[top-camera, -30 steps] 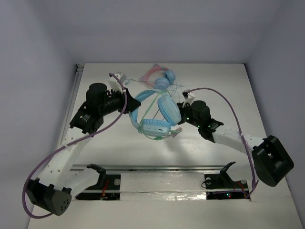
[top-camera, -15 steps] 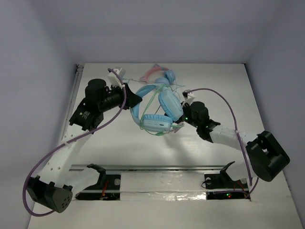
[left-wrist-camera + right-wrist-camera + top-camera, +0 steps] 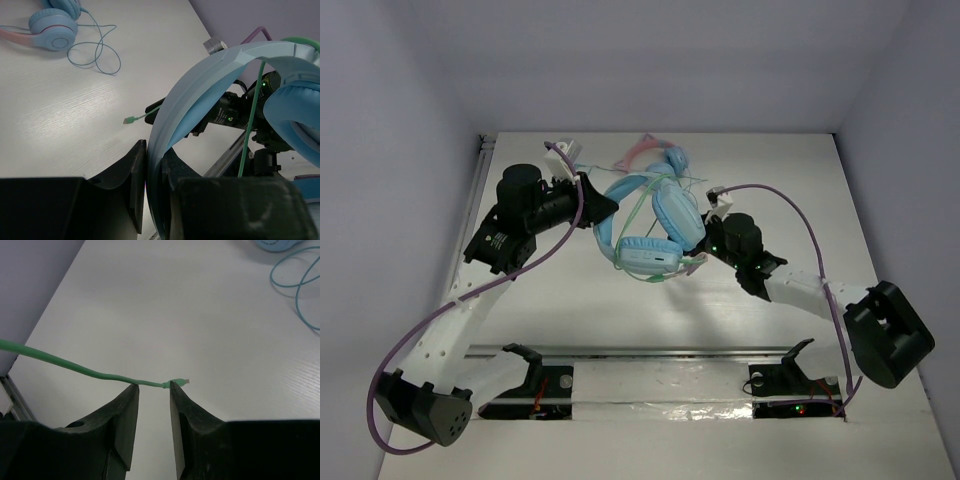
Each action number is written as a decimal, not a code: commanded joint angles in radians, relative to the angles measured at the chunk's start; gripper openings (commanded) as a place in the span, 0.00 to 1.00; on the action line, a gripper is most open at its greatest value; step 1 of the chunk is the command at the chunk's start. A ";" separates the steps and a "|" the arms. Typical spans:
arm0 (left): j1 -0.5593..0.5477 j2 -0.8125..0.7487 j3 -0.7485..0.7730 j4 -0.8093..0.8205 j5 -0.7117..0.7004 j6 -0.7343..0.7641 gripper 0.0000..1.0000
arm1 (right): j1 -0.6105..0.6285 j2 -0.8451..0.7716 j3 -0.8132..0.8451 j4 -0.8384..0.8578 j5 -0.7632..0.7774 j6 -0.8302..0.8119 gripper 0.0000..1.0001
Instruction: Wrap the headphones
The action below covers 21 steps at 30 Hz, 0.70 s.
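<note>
Above mid-worktop (image 3: 570, 300) | my left gripper (image 3: 152, 192) is clamping the headphones (image 3: 655, 235) by the headband, lifted | my right gripper (image 3: 152, 387) is standing parted, cable (image 3: 75, 370) plug end lying between the jaws, unpinched | wrap looking partly done, loose tail left | no containers showing | pink pair (image 3: 52, 30) lying beyond.

surface: white wood-grain table (image 3: 570, 300) | walls: plain pale lavender (image 3: 660, 60) | light: even, soft shadows
</note>
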 commanded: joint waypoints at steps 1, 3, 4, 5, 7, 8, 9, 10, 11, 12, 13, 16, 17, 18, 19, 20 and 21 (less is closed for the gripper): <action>0.006 -0.041 0.063 0.065 0.039 -0.060 0.00 | -0.007 0.004 0.000 0.064 -0.056 -0.017 0.37; 0.006 -0.041 0.060 0.065 0.041 -0.065 0.00 | -0.007 0.004 -0.007 0.090 -0.048 -0.015 0.37; 0.006 -0.041 0.059 0.063 0.042 -0.065 0.00 | -0.007 0.012 -0.005 0.097 -0.044 -0.015 0.37; 0.006 -0.041 0.059 0.065 0.044 -0.065 0.00 | -0.007 0.018 -0.002 0.109 -0.045 -0.017 0.37; 0.006 -0.043 0.057 0.066 0.045 -0.068 0.00 | -0.007 0.032 0.012 0.115 -0.048 -0.021 0.37; 0.006 -0.041 0.057 0.065 0.045 -0.067 0.00 | -0.007 0.044 0.018 0.115 -0.051 -0.024 0.37; 0.006 -0.040 0.060 0.065 0.045 -0.068 0.00 | -0.007 0.049 0.026 0.120 -0.055 -0.027 0.37; 0.006 -0.040 0.062 0.065 0.047 -0.068 0.00 | -0.007 0.053 0.026 0.127 -0.067 -0.030 0.37; 0.006 -0.040 0.062 0.063 0.045 -0.068 0.00 | -0.007 0.056 0.026 0.139 -0.071 -0.032 0.38; 0.006 -0.040 0.062 0.062 0.044 -0.071 0.00 | -0.007 0.064 0.026 0.147 -0.079 -0.030 0.38; 0.006 -0.038 0.062 0.063 0.045 -0.071 0.00 | -0.007 0.066 0.024 0.153 -0.091 -0.030 0.38; 0.006 -0.037 0.062 0.069 0.053 -0.077 0.00 | -0.007 0.064 0.012 0.187 -0.088 -0.029 0.38; 0.006 -0.037 0.063 0.069 0.053 -0.077 0.00 | -0.007 0.064 0.010 0.195 -0.082 -0.030 0.38; 0.006 -0.035 0.066 0.069 0.053 -0.079 0.00 | -0.007 0.064 0.012 0.196 -0.076 -0.030 0.38; 0.006 -0.033 0.068 0.065 0.053 -0.079 0.00 | -0.007 0.064 0.012 0.199 -0.068 -0.030 0.38; 0.006 -0.033 0.069 0.065 0.055 -0.080 0.00 | -0.007 0.064 0.010 0.215 -0.067 -0.030 0.39; 0.006 -0.035 0.069 0.065 0.056 -0.083 0.00 | -0.007 0.064 0.010 0.222 -0.067 -0.030 0.39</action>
